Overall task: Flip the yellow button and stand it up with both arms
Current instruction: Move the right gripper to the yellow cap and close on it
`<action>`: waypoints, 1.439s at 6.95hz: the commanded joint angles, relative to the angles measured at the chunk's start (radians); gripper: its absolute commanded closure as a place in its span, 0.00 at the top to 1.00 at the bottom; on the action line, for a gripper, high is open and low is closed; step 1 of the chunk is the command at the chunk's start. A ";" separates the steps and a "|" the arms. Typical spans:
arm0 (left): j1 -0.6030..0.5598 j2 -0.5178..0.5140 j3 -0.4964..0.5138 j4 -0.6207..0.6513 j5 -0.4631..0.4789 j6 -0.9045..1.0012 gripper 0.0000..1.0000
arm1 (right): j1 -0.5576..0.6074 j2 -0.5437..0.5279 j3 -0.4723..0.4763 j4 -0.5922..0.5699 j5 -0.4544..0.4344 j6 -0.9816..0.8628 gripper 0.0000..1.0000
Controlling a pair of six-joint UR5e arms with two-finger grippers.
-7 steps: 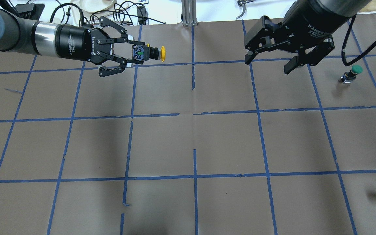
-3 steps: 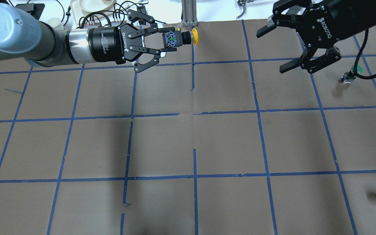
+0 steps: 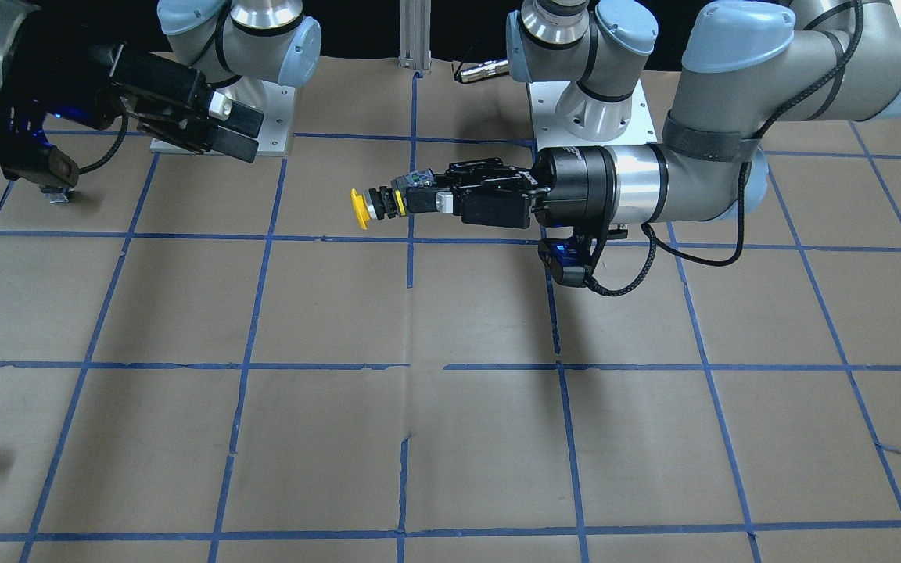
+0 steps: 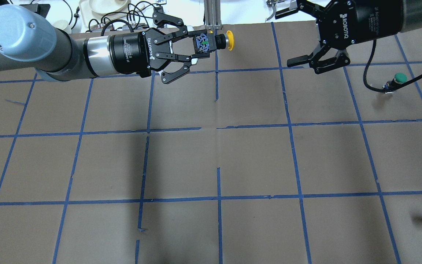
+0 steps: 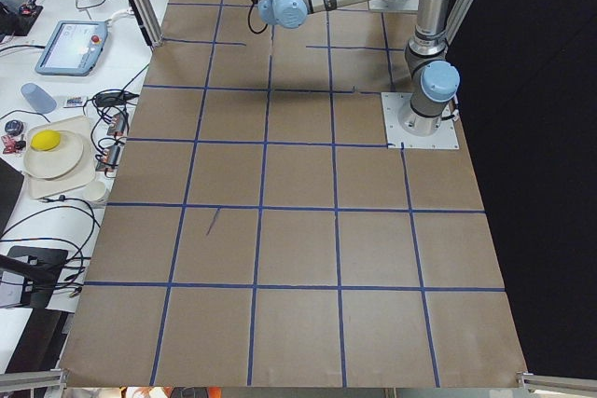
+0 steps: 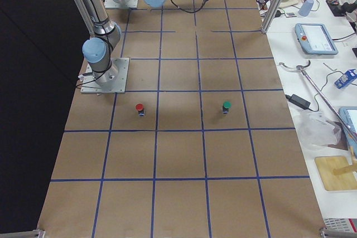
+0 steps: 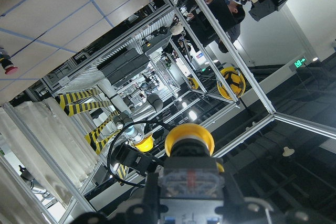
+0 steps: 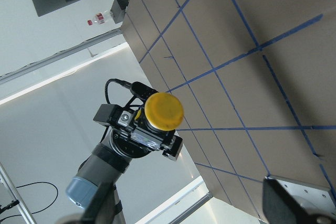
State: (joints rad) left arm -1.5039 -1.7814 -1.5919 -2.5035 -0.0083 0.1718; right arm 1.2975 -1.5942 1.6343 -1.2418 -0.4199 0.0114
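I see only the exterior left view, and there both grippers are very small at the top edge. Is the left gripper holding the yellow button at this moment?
Observer: Yes. The left gripper is shut on the grey block end of the yellow button, holding it above the table.
Operator: To which side does the cap point?
Observer: It lies level, and the right wrist view shows the cap facing the right gripper.
Operator: Has the right gripper taken it already?
Observer: No. Its jaws are open, and it is clearly apart from the button.
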 commanded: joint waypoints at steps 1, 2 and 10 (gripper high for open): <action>-0.015 0.020 0.000 -0.012 -0.002 0.000 0.05 | 0.000 0.055 0.010 -0.135 0.033 -0.011 0.99; -0.016 0.031 0.001 -0.018 -0.004 -0.002 0.05 | 0.008 0.068 0.018 -0.136 0.033 -0.005 0.99; -0.041 0.034 0.006 -0.017 -0.045 0.000 0.05 | 0.120 0.073 0.025 -0.131 0.148 0.016 0.72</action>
State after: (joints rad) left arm -1.5507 -1.7482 -1.5827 -2.5198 -0.0567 0.1718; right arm 1.4207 -1.5231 1.6565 -1.3683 -0.2956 0.0287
